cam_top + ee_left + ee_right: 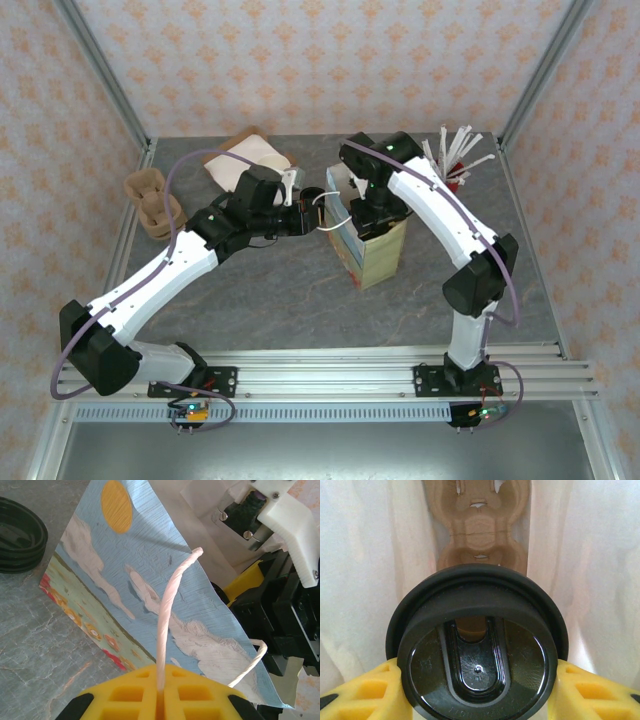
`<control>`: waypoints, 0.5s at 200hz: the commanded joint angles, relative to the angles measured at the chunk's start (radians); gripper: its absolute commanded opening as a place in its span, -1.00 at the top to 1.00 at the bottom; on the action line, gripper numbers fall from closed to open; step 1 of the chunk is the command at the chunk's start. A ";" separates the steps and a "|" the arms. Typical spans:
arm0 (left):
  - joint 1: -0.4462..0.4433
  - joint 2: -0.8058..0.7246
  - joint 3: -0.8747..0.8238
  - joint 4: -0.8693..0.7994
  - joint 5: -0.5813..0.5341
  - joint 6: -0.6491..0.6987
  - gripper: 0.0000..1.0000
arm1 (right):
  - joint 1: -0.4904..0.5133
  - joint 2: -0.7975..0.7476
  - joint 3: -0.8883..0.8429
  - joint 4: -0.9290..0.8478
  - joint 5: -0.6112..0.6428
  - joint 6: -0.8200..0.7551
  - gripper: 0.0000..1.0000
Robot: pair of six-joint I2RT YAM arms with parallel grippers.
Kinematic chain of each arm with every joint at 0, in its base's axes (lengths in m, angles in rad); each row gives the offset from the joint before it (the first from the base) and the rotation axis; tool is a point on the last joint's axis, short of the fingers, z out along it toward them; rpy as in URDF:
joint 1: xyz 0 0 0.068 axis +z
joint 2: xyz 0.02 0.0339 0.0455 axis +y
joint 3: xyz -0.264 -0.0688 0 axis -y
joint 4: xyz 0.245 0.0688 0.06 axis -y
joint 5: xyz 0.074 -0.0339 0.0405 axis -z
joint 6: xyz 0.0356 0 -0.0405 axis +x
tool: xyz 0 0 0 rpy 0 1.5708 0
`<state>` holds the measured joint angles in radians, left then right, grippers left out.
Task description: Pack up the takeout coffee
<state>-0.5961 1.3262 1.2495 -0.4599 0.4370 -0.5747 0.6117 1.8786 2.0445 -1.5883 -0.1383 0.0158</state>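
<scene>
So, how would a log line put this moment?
left gripper: shut on bag handle | right gripper: shut on coffee cup, inside bag | under cup: cardboard tray

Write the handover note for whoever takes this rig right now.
Left claw: shut on the white handle of the paper bag.
Right claw: shut on the takeout coffee, inside the bag, over the cardboard carrier at its bottom.
Done: coffee is grasped and inside the bag.
Left: probably seat it in the carrier, let go, pull both arms out.
</scene>
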 commanded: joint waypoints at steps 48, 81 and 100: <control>-0.011 -0.007 0.031 -0.029 -0.013 0.026 0.80 | -0.003 0.023 0.081 -0.022 0.031 -0.060 -0.06; -0.011 0.002 0.045 -0.038 -0.013 0.030 0.80 | -0.003 0.034 0.097 -0.031 0.039 -0.079 -0.06; -0.011 0.009 0.053 -0.042 -0.009 0.030 0.80 | -0.004 0.051 0.111 -0.038 0.064 -0.083 -0.06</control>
<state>-0.5961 1.3270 1.2617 -0.4797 0.4370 -0.5743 0.6117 1.9072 2.1166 -1.5913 -0.1257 -0.0399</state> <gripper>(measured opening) 0.100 0.569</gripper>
